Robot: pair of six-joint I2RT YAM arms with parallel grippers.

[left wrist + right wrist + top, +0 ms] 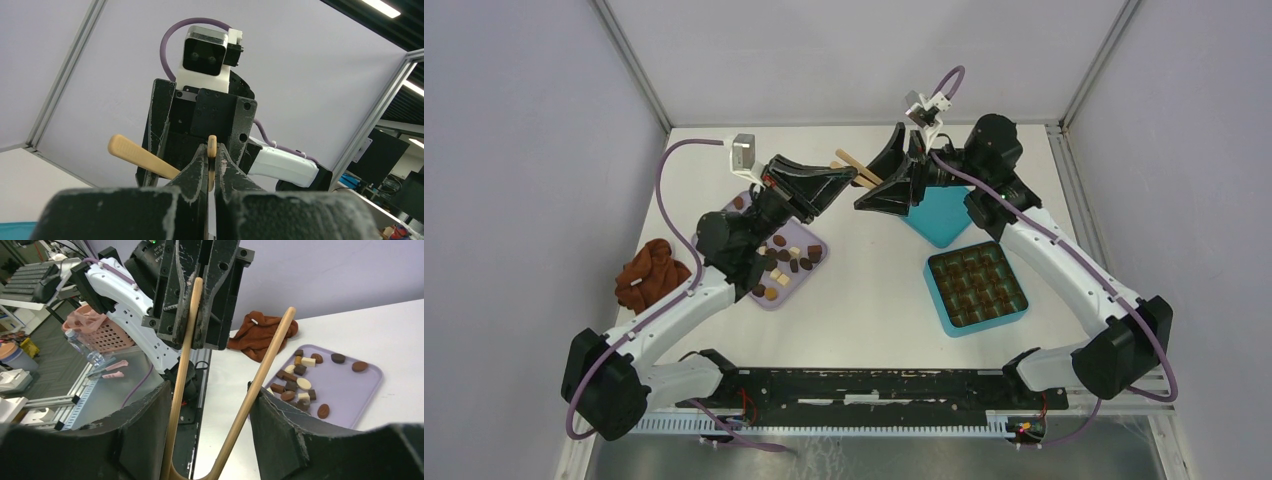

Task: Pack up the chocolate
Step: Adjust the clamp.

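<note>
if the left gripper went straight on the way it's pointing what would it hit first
Most likely the right gripper: the left gripper, shut on one leg of the wooden tongs, points straight into its open jaws. How close they are is hard to judge.

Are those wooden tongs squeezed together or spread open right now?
Spread open. The two arms of the wooden tongs fork apart in a V, and the left gripper pinches just one arm.
</note>
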